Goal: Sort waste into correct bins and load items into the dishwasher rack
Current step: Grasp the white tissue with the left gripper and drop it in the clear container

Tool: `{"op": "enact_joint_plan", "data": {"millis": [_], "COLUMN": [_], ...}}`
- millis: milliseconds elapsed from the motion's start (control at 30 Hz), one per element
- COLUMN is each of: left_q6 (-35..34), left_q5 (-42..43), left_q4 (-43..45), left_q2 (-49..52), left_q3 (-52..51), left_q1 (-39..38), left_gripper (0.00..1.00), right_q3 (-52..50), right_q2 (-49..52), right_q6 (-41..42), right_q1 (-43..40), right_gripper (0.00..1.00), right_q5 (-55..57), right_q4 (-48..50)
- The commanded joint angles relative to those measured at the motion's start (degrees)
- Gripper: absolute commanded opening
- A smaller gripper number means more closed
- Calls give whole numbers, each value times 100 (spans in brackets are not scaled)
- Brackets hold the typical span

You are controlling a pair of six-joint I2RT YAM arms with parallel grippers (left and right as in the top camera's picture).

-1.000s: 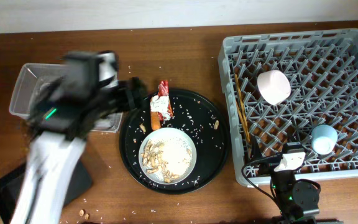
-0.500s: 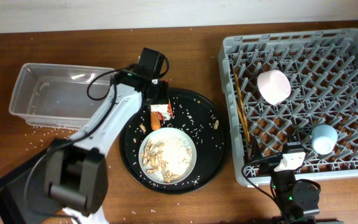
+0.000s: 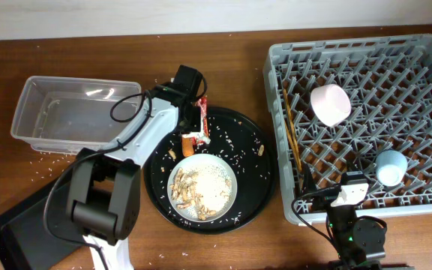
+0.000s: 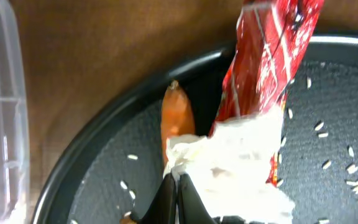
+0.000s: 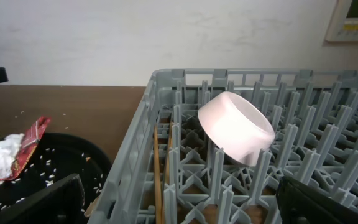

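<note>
crumpled white tissue (image 4: 263,81) now pinched by the left end effector (image 4: 174,196), which has dropped lower.

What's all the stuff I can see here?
plastic dishwasher rack: 1, grey, right
white bowl: 1, white, in rack
light-blue cup: 1, blue, in rack
wooden chopsticks: unclear, brown, rack's left
round black tray: 1, black, middle
round pale plate: 1, pale, on round tray
rice-and-peanut scraps: many, beige, on plate
crumpled wrapper: 1, red-and-white, tray's top
carrot piece: 1, orange, touching wrapper
plastic tub: 1, clear, left
flat rectangular tray: 1, black, bottom-left
left gripper: 1, black, shut at white tissue
right gripper: 1, black, open by rack
</note>
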Motion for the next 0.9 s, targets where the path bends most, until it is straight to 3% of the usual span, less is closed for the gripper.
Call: {"op": "enact_joint_plan", "data": {"millis": [0,200,400,433,500,567,700,867], "left_q6": [7,7,7,7,9,9,9,140], "left_q5": [-205,-1316,-1539,-1528,-1150,-452,721,-358], "left_q4": [-566,-1093,-649,-529,-472,-581,-649,-577], "left_q2": [-579,-1532,-1279,-1172,-1069,-1086,-1104,-868], "left_q3": [581,822,597,586,586,599,599,557], "left_q1": [280,1069,1974,2050,2109,2094,1655,369], "left_gripper": [0,0,0,4,47,58,63,63], "right_q3": [-52,-52,-52,-52,-52,-52,-52,-52], "right_q2": [-44,-44,-44,-44,-44,-44,-44,-44], "right_q6": [59,59,59,59,59,59,59,59], "right_q1": [-42,-42,-42,-42,-42,-42,-42,-42], "right_gripper": [98,98,98,98,98,98,98,98], "right_q5": [-13,-13,-13,-13,-13,-13,-13,-13], "right_q4": [-7,-7,-7,-7,-7,-7,-7,-7]}}
